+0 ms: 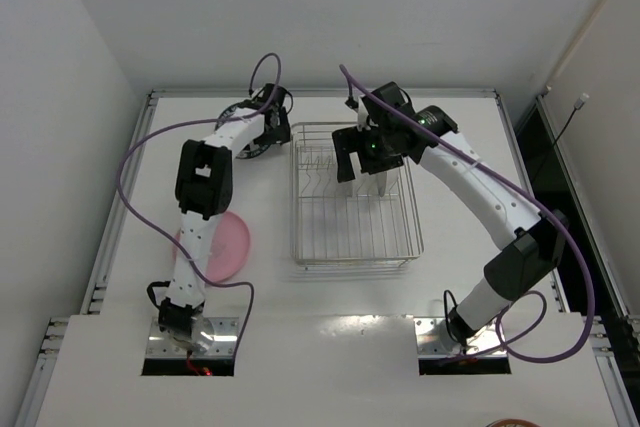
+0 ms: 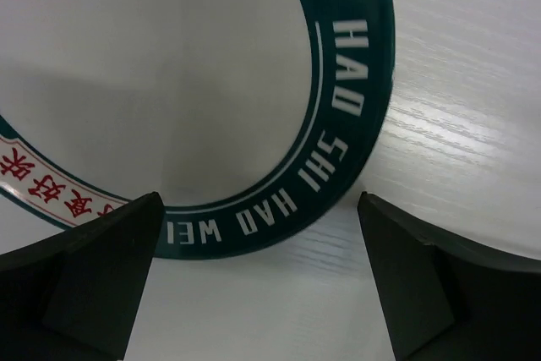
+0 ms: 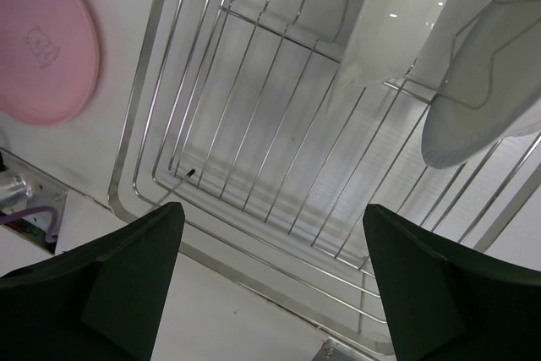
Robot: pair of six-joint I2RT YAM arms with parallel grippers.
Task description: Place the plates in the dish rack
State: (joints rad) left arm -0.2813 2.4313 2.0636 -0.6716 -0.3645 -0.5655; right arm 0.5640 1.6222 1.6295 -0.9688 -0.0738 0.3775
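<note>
The bench (image 1: 330, 292) carries everything, and both arms reach out over its far half. The dish rack (image 1: 355, 260) sits directly under my right gripper (image 1: 365, 162), which hangs over the rack's far end. Its fingers are spread wide and hold nothing. On the right wrist camera, the wire floor of the rack (image 3: 279, 150) fills the space between and beyond the right gripper (image 3: 275, 285).

The pink plate (image 1: 228, 245) lies flat on the bench, well apart from both grippers. It is outside the rack's left side and partly hidden under the left forearm. From the right wrist it shows far off to the upper left (image 3: 42, 40).

A white plate (image 3: 406, 14) stands on edge in the rack, ahead of the right gripper. A second white plate (image 3: 482, 90) is just beside it on the far side, leaning against the wires.

The dark-rimmed plate (image 2: 169, 82) lies flat on the bench (image 2: 473, 124). Its near edge falls between the fingers of my left gripper (image 2: 262, 285) and a little ahead of them. That gripper is released, with its fingers wide apart. I cannot tell whether either finger touches the rim. From above, the left gripper (image 1: 262, 122) covers most of that plate (image 1: 248, 149).
</note>
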